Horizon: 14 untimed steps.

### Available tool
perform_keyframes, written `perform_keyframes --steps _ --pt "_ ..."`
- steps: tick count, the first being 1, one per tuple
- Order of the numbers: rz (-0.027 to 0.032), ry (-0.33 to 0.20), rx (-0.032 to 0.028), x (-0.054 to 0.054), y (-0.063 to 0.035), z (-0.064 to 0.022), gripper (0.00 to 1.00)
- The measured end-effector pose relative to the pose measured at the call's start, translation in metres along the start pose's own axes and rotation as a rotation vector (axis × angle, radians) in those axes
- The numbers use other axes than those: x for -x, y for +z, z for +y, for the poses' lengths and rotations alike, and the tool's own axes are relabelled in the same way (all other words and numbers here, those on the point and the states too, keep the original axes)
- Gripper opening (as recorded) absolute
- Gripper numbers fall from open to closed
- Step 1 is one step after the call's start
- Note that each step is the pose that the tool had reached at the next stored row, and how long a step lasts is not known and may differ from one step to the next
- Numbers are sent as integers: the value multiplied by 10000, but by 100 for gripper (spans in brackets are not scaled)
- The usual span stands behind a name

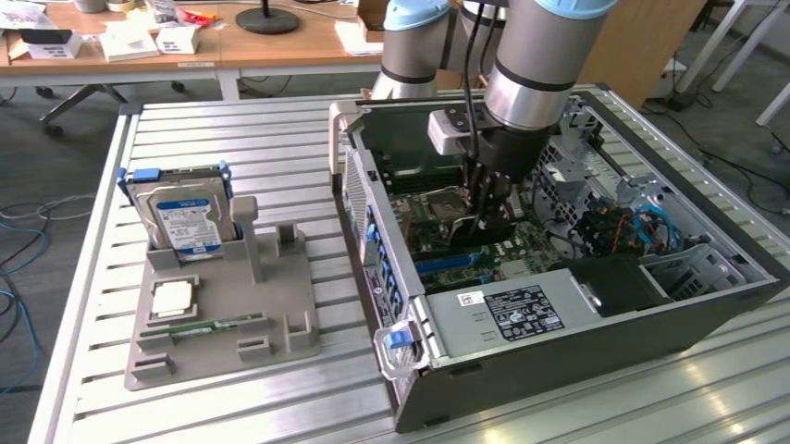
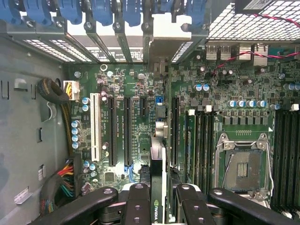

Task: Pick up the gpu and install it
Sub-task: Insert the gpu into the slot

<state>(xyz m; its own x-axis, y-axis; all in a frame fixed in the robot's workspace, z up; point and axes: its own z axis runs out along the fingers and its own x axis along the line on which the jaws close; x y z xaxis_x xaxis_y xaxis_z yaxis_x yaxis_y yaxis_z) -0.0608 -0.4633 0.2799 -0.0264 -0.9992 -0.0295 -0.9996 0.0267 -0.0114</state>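
The gpu (image 2: 158, 159) is a thin dark card seen edge-on in the wrist view. Its pale metal bracket (image 2: 171, 30) is well away from the case's rear slot openings. My gripper (image 2: 161, 199) is shut on the card, one black finger on each flat side. The card stands over the green motherboard (image 2: 140, 93), in line with the gap between the long black expansion slots (image 2: 126, 131). In the exterior view the gripper (image 1: 487, 215) reaches down inside the open computer case (image 1: 556, 356), just above the board. Whether the card's edge is seated in a slot cannot be told.
Inside the case are a CPU socket (image 2: 243, 168), memory slots (image 2: 201, 140), cable bundles (image 2: 58, 93) and the power supply (image 1: 512, 310). On the exterior view's left, a grey holder (image 1: 222, 324) carries a hard drive (image 1: 188, 217), a processor chip (image 1: 173, 298) and a green memory stick (image 1: 210, 326).
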Motion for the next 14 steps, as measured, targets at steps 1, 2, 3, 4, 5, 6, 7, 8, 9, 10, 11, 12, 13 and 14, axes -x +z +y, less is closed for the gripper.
perform_keyframes --steps 1,2,3,4,5,6,7,8,9,10,11,12,13,14 --pt "0 0 0 0 0 0 26" --pt "0 0 0 0 0 0 26" --pt "1 0 1 0 1 0 26" --pt "1 0 1 -1 3 1 26" --pt "0 0 0 -1 6 1 26" --pt "0 0 0 -1 9 0 26" --pt "1 1 0 -1 10 1 26" --pt "1 1 0 -1 11 0 26" --pt "0 0 0 -1 10 0 26" --pt "0 1 0 -1 11 1 26" --pt "1 1 0 -1 10 1 26" --pt "0 2 -1 -1 11 2 26" --pt "-1 3 -1 0 11 9 26" --pt "-2 2 -1 0 11 14 26"
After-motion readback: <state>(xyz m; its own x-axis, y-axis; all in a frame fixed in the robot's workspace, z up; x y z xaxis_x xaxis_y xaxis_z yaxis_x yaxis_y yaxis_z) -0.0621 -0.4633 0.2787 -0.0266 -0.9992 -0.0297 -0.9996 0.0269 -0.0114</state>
